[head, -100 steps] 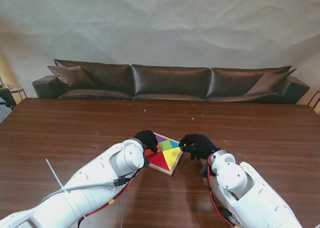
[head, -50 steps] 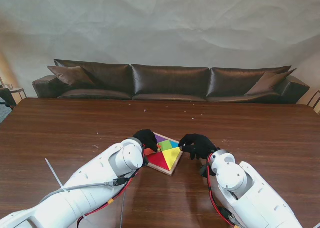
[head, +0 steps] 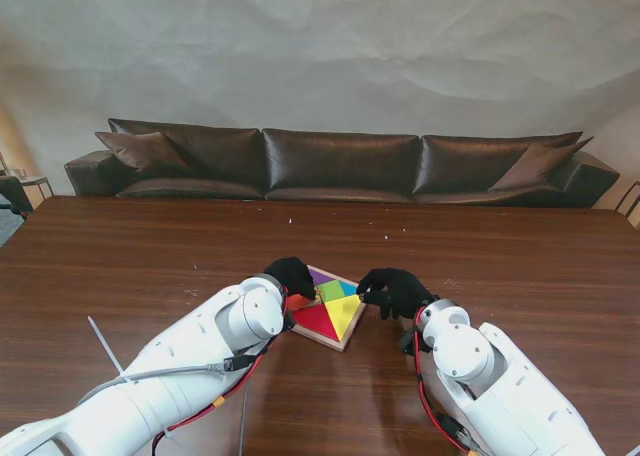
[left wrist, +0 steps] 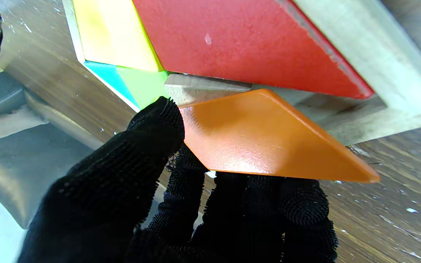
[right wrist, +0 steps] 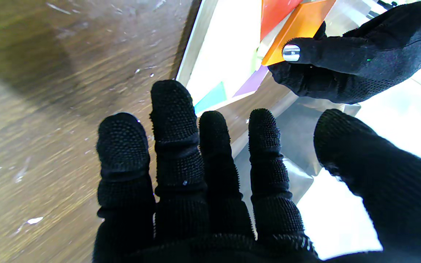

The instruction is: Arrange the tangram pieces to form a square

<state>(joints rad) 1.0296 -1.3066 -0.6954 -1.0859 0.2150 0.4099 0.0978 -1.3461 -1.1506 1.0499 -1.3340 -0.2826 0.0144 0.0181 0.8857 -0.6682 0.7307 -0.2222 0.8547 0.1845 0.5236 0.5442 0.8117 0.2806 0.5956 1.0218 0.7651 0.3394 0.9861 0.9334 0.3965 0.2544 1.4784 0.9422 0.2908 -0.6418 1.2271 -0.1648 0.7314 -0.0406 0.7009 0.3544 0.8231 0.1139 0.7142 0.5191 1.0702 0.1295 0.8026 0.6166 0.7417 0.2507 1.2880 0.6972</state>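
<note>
Brown worktop (head: 150, 256): left hand (left wrist: 181, 197), fingers pinching tilted orange piece (left wrist: 269, 138) over tray (left wrist: 371, 69) gap; right hand (right wrist: 210, 182) spread, holding nothing.

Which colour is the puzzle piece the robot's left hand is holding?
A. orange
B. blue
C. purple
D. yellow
A: the left wrist view shows the left hand pinching the orange piece by its edge, tilted over the bare gap in the tray beside the red piece.
</note>
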